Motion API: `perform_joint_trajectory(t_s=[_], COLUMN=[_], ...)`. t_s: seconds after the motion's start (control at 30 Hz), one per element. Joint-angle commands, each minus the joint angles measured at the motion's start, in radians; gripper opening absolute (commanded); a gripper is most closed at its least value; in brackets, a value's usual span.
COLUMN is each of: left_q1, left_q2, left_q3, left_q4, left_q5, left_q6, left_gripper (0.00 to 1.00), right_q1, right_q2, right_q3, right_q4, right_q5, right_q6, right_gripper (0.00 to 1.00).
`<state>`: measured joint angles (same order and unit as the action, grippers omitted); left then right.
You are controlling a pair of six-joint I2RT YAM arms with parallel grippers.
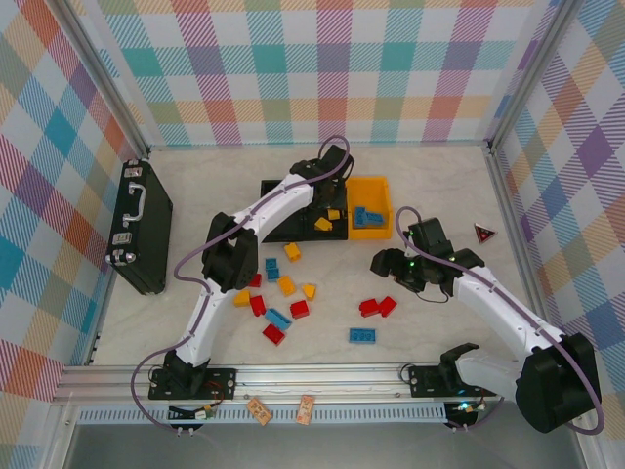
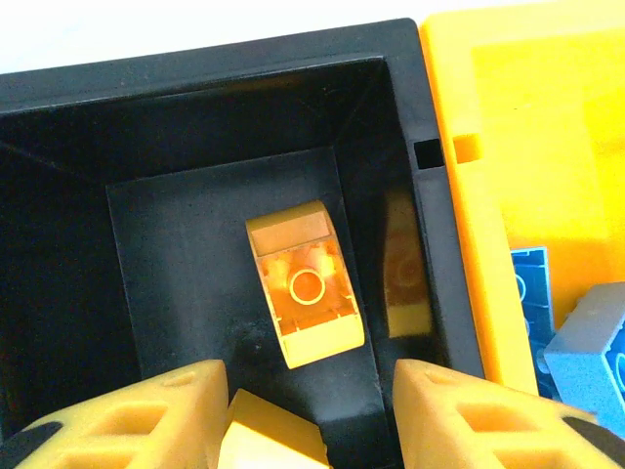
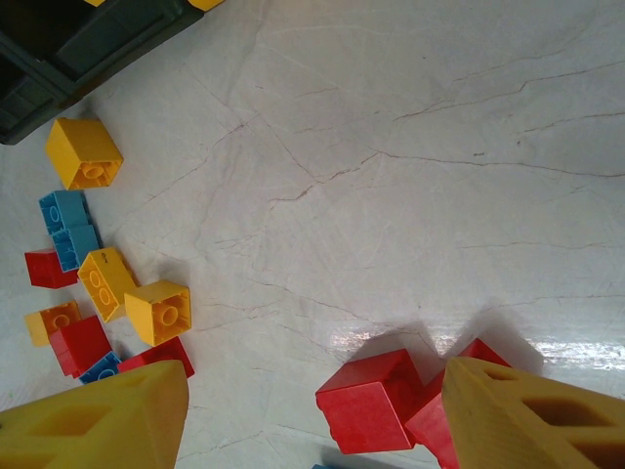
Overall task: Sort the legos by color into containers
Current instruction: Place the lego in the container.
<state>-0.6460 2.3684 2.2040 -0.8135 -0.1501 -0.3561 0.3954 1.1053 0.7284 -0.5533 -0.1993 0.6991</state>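
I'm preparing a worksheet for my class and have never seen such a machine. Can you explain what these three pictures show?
The machine is a left arm and a right arm, bolted at the near edge of a table. One picture looks down from above; the others come from a camera on each wrist. Red, yellow and blue legos lie on the table. The left gripper hangs open over a black bin holding yellow bricks; the orange bin beside it holds blue bricks. The right gripper is open above red bricks, holding nothing.
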Motion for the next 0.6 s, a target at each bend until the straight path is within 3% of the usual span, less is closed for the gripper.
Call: perform_joint_trajectory(t_s=[0.0, 0.17, 0.57], left_q1=[-0.005, -0.03, -0.048], left_q2=[-0.042, -0.157, -0.581], left_q3=[0.014, -0.085, -0.584], left_q4=[-0.021, 0.009, 0.115], left_q5=[0.009, 0.026, 0.016], left_q6=[-0.019, -0.018, -0.051], left_gripper=[0.48, 0.48, 0.51], right_q1=[-0.005, -0.005, 0.003], right_q2=[-0.007, -0.015, -0.024], right_q3=[0.04, 0.047, 0.069], right_q4=[-0.006, -0.021, -0.064], right_q5=[0.002, 0.012, 0.017], right_q6=[-0.01, -0.026, -0.09], right_gripper=[0.7, 0.7, 0.69])
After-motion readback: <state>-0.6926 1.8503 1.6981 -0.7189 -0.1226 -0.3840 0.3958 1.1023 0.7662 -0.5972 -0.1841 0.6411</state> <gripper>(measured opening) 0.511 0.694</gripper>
